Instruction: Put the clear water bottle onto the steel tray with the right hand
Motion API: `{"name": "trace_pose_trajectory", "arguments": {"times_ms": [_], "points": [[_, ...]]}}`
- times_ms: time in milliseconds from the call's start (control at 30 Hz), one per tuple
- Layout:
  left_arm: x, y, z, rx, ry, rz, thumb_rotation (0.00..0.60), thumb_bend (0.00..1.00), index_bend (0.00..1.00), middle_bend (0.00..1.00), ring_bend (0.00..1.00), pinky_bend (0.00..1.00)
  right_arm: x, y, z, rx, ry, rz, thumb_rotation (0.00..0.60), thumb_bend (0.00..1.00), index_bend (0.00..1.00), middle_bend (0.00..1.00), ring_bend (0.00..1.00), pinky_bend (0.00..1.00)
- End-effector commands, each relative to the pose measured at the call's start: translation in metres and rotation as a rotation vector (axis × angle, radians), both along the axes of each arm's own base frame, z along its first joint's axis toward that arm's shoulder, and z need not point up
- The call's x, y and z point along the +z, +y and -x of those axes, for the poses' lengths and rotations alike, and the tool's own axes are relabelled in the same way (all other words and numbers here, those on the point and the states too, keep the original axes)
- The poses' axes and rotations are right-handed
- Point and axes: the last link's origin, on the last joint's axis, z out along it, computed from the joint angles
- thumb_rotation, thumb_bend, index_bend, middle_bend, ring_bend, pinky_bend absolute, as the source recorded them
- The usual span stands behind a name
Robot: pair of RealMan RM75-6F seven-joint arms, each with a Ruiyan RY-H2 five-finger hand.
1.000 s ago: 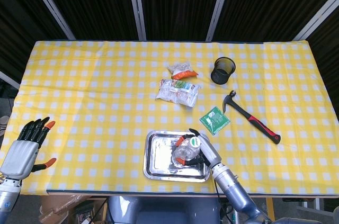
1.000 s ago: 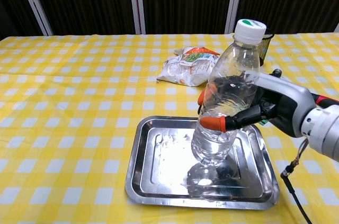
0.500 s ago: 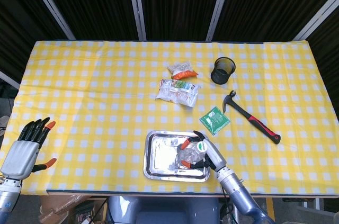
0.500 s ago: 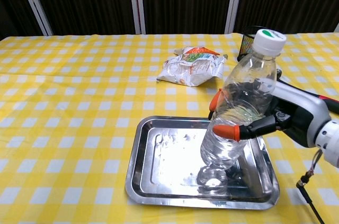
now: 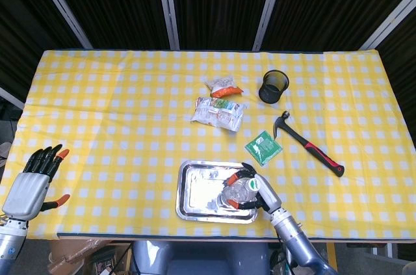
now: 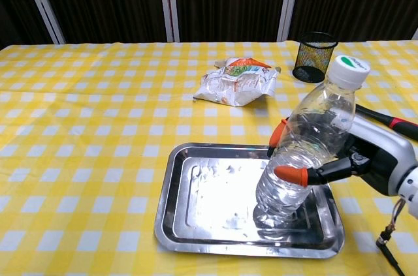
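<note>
The clear water bottle (image 6: 307, 149) with a white cap leans to the right, its base just over the right part of the steel tray (image 6: 202, 205). My right hand (image 6: 356, 158) grips the bottle around its middle, orange fingertips (image 6: 286, 173) pressed on its side. From the head view the bottle (image 5: 238, 188) and right hand (image 5: 261, 192) show at the tray's (image 5: 198, 192) right end. My left hand (image 5: 31, 181) hangs open off the table's front left corner, holding nothing.
Crumpled snack bags (image 5: 220, 109) lie in the table's middle, a black mesh cup (image 5: 274, 86) behind them to the right. A hammer (image 5: 309, 143) and a green packet (image 5: 264, 147) lie right of the tray.
The right hand has carried the bottle rightward and lowered it, so its base is now just over the tray's right part. The left hand has not moved.
</note>
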Motion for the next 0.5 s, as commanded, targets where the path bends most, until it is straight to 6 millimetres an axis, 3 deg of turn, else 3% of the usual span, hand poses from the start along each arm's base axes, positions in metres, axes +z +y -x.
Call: {"name": "trace_pose_trajectory", "arguments": {"times_ms": [33, 400, 500], "points": [[-0.0003, 0.0, 0.0001, 0.001, 0.001, 0.001, 0.6, 0.19, 0.03, 0.0, 0.0, 0.0, -0.0013, 0.0005, 0.0027, -0.003, 0.009, -0.007, 0.6, 0.59, 0.71, 0.6, 0.3, 0.0], [-0.0023, -0.0003, -0.0004, 0.002, 0.007, 0.008, 0.6, 0.19, 0.03, 0.0, 0.0, 0.0, -0.0044, 0.0029, 0.0051, 0.007, 0.015, -0.031, 0.6, 0.59, 0.71, 0.6, 0.3, 0.0], [-0.0024, -0.0002, -0.0005, 0.002, 0.008, 0.009, 0.6, 0.19, 0.03, 0.0, 0.0, 0.0, -0.0052, 0.0039, 0.0054, 0.017, 0.018, -0.051, 0.6, 0.51, 0.63, 0.52, 0.28, 0.0]]}}
